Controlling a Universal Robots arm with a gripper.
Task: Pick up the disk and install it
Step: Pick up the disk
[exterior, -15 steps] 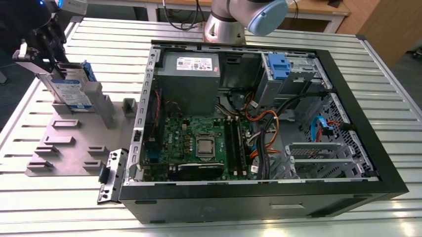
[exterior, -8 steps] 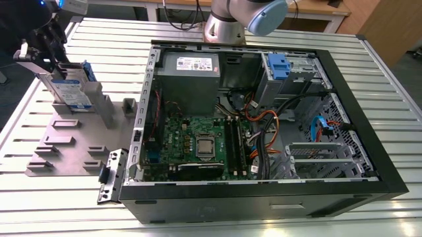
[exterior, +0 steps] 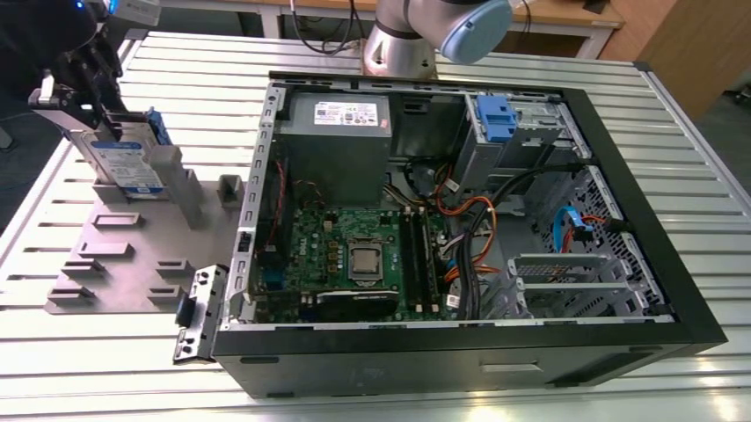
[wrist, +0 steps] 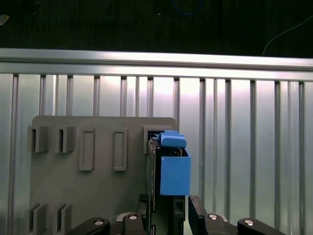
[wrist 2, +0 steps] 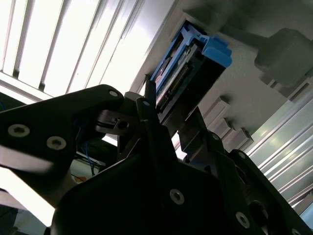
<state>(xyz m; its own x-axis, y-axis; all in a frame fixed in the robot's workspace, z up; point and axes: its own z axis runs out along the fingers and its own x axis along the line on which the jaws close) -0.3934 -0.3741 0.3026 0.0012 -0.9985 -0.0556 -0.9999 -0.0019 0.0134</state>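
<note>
The exterior view shows the open computer case beside the grey holder. The first wrist view shows the gripper with fingers closing around the upright disk.

Gripper pointing down, fingers closing around disk.

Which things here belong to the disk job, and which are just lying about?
Job: disk, gripper around it, grey holder plate, drive cage in the open computer case.
Lying about: power supply, motherboard, cables, loose bracket beside the case.
</note>
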